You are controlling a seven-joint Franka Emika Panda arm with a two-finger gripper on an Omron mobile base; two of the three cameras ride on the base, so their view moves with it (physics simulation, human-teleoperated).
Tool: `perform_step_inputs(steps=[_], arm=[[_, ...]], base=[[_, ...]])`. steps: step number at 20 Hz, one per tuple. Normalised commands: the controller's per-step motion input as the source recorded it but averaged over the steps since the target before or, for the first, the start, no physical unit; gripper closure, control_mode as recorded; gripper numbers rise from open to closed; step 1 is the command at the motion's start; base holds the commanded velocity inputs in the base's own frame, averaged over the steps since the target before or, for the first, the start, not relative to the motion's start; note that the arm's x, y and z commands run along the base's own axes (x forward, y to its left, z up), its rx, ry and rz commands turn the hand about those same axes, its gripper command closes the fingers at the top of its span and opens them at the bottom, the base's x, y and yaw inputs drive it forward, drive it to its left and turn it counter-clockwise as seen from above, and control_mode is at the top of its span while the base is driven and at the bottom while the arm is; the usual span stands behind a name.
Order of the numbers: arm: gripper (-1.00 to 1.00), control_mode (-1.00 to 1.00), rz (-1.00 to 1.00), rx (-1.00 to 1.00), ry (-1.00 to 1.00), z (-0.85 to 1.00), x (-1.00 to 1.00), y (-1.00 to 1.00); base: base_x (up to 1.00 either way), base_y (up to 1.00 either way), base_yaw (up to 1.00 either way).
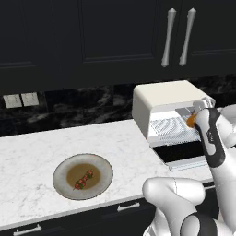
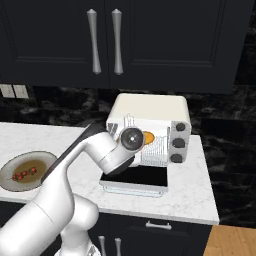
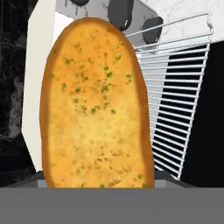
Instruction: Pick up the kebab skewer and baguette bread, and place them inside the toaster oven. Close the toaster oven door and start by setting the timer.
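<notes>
While your end effector [image 1: 193, 119] clamps bread [image 3: 97, 105] at oven [image 1: 168, 99] mouth over rack [image 3: 175, 100], door [image 2: 135, 177] lies open; skewer [image 1: 83, 179] on plate [image 1: 60, 177], left counter [image 1: 32, 152].

Kitchen: marble counter [image 1: 37, 147], dark cabinets [image 1: 92, 32], toaster oven [image 2: 150, 117], black backsplash [image 1: 83, 103].

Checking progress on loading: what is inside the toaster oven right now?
The toaster oven, its door folded down, shows its wire rack. The baguette bread is at the opening, over the rack, in the gripper. The arm covers part of the interior.
</notes>
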Motion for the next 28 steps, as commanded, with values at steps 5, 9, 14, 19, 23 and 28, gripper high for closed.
perform_step_inputs(steps=[5, 9, 14, 19, 23, 28], arm=[[1.0, -1.0, 0.0, 0.0, 0.0, -0.06, 0.45, 0.0], [1.0, -1.0, 0.0, 0.0, 0.0, -0.28, 0.23, 0.0], [1.0, -1.0, -0.01, 0.0, 0.0, -0.35, 0.04, 0.0], [1.0, -1.0, -0.02, 0.01, 0.0, -0.03, 0.13, 0.0], [1.0, -1.0, -0.02, 0.02, -0.02, 0.04, 0.0, 0.0], [1.0, -1.0, -0.03, 0.01, 0.0, 0.0, 0.08, 0.0]], base=[[0.0, 0.0, 0.0], [0.0, 0.0, 0.0], [0.0, 0.0, 0.0], [0.0, 0.0, 0.0], [0.0, 0.0, 0.0], [0.0, 0.0, 0.0]])
